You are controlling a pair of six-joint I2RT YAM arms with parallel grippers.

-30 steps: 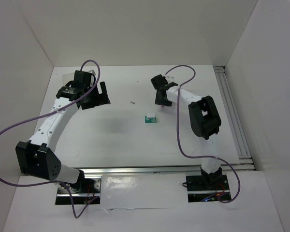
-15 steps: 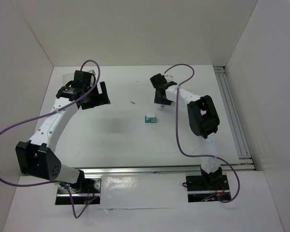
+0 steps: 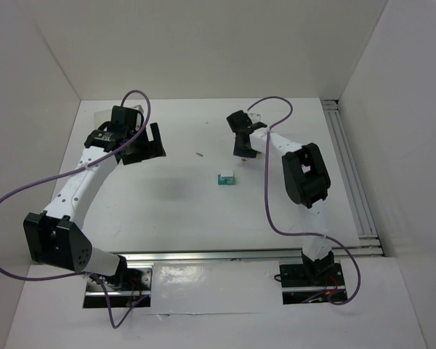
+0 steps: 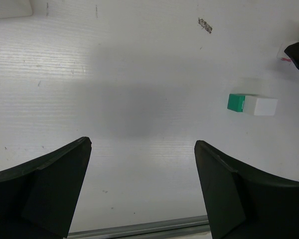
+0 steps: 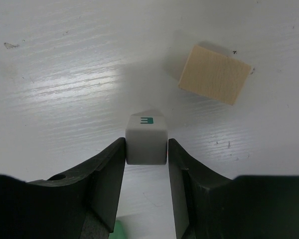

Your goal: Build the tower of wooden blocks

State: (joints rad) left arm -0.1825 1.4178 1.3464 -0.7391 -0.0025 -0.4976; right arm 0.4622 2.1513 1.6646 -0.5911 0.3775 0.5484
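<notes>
Gripping: our right end effector [image 5: 146, 148] clamps the white cube [image 5: 146, 133].
Left end effector [image 4: 142, 144]: we see it spread wide.
Tan block [image 5: 215, 73]: lying near the cube.

Bright, even overhead light; soft shadows, mild glare on the table [image 5: 65, 84].

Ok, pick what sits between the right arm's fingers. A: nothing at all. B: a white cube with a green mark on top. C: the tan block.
B: in the right wrist view the white cube sits pinched between the right fingers, while the tan block lies apart beyond it.
</notes>
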